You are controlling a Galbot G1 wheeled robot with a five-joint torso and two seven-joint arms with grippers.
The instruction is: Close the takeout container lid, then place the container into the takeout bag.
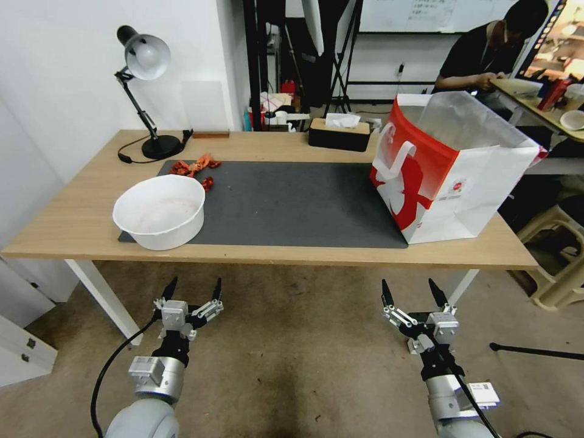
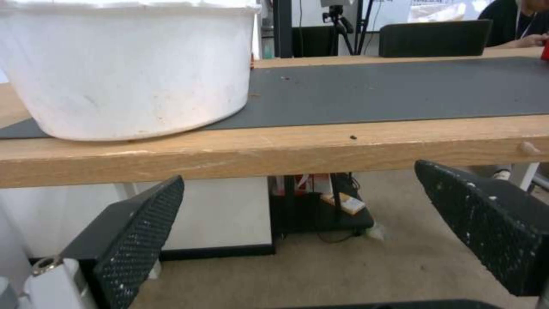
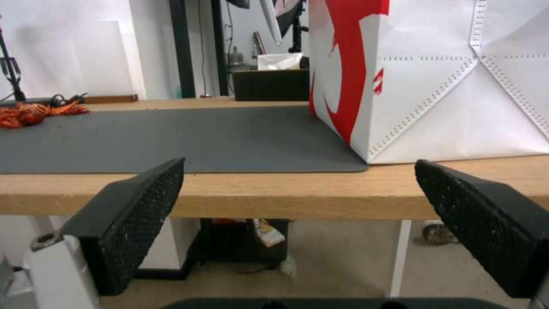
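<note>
While both arms hang below the desk's (image 1: 79,231) front edge, the left end effector (image 1: 193,291) and right end effector (image 1: 412,293) sit wide open, nothing held. Left one is below the bowl (image 1: 159,210), right one below the bag (image 1: 453,164).

Bag stands upright at the desk's right end, mouth open, silvery lining visible; its left part sits on the grey mat (image 1: 292,204), the rest on bare wood. Inside of the bag below the rim is hidden. Right wrist view shows the bag's lower part (image 3: 435,81) alone, top cut off.

Container and lid: cannot be made out anywhere on the desk; if in the bag, the walls hide it.

Bowl sits on the mat's left front corner, partly over the mat edge. Its inside looks pale, contents hard to tell. Left wrist view cuts the bowl (image 2: 131,68) at the frame's edge.

Red crumpled scraps (image 1: 196,167) lie at the mat's back left, just behind the bowl; what they are is unclear. Tissue box (image 1: 339,134) at the back edge, lamp (image 1: 146,91) at back left.
</note>
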